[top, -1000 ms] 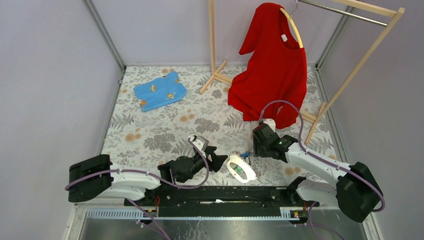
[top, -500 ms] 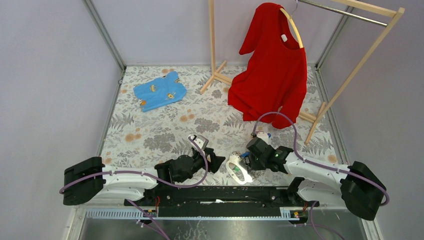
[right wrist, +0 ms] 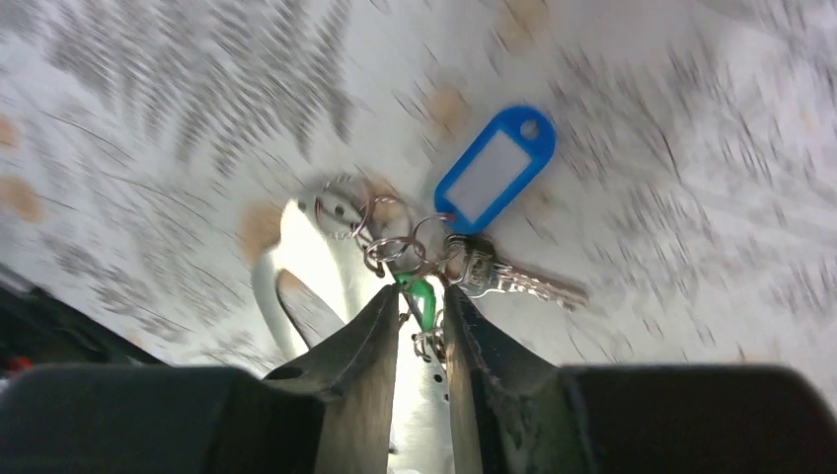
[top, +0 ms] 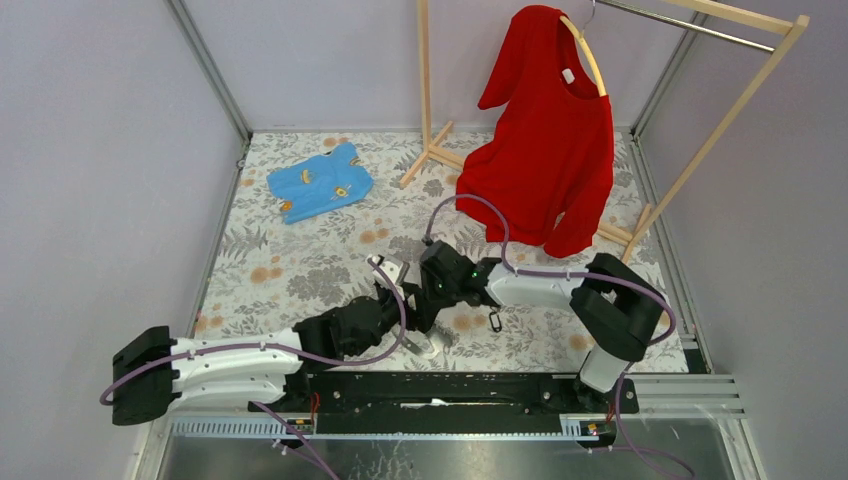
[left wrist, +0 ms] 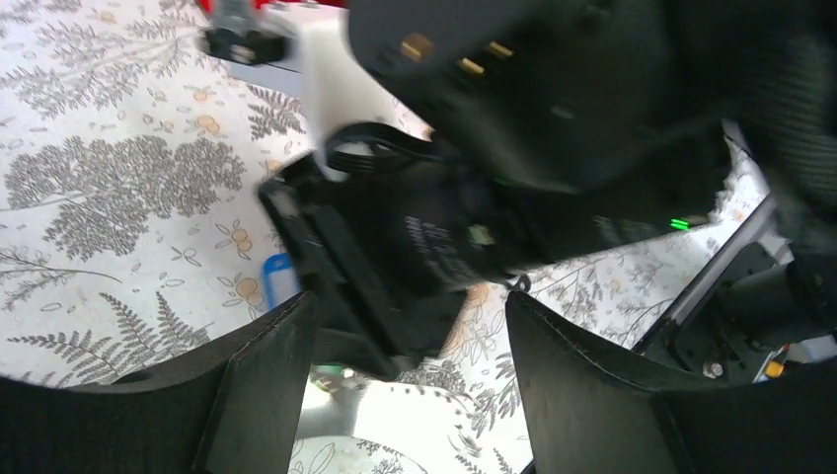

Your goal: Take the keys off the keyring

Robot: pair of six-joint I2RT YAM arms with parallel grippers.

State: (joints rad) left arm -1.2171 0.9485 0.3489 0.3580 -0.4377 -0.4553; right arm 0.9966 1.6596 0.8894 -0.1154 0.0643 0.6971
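Right gripper (right wrist: 419, 294) — jaws nearly together, pinching the keyring (right wrist: 393, 247) at its green clip (right wrist: 426, 308). Keys (right wrist: 513, 282) sit on the ring at 3 o'clock, blue tag (right wrist: 494, 168) at 1 o'clock. Left gripper (left wrist: 405, 308) — jaws wide apart, facing the right gripper.

The right gripper (right wrist: 419, 294) swung left, closing on the keyring (right wrist: 390, 247).

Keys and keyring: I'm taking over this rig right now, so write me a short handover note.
Right hand: shut on the keyring, pinching its green piece.
Left hand: open, holding nothing, close to the right arm's wrist.
Things: silver key and blue tag are linked to the rings.
Done: bunch gripped.
Left: the visible key is not yet off; the left hand has yet to grasp anything.
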